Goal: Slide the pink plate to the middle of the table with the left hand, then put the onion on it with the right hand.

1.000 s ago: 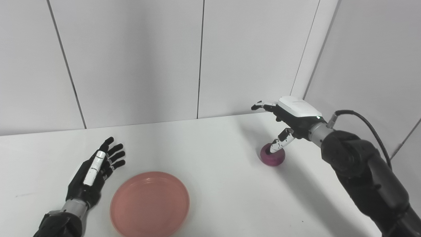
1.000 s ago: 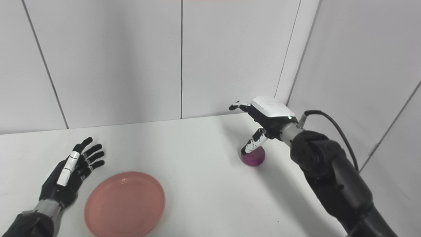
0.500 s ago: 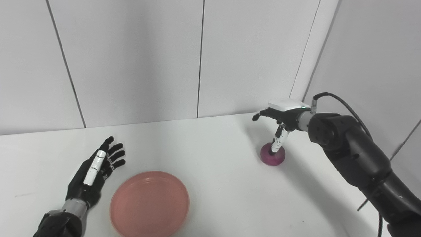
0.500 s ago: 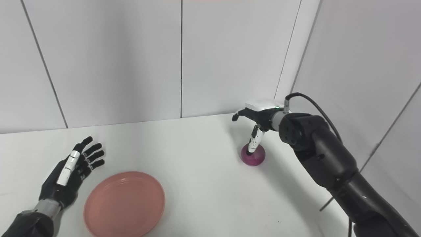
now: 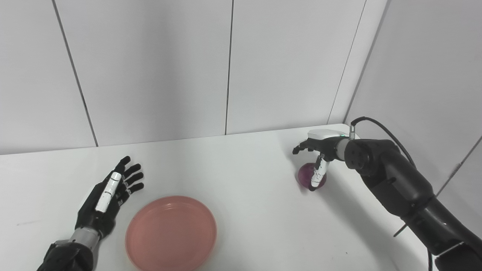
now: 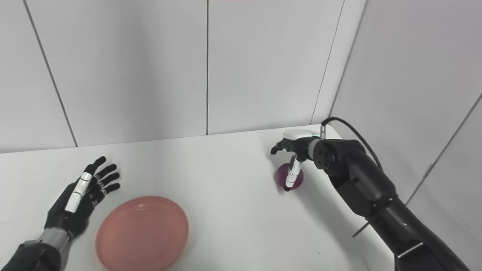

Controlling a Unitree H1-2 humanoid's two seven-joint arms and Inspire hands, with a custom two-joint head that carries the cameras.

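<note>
The pink plate (image 5: 171, 232) lies on the white table at the near left of centre. My left hand (image 5: 110, 196) rests open on the table just left of the plate, fingers spread, not touching it. The purple onion (image 5: 307, 174) sits on the table at the far right. My right hand (image 5: 319, 148) is right above the onion, palm down, fingers apart around it; the thumb hangs down over its front. The onion still rests on the table and the hand is not closed on it.
The white table (image 5: 248, 210) meets grey wall panels at the back and on the right. The right wall stands close behind the onion and my right forearm (image 5: 391, 180).
My right hand has dropped from above the onion down onto it, and the thumb now reaches over its front. The left hand and the plate have not moved.
</note>
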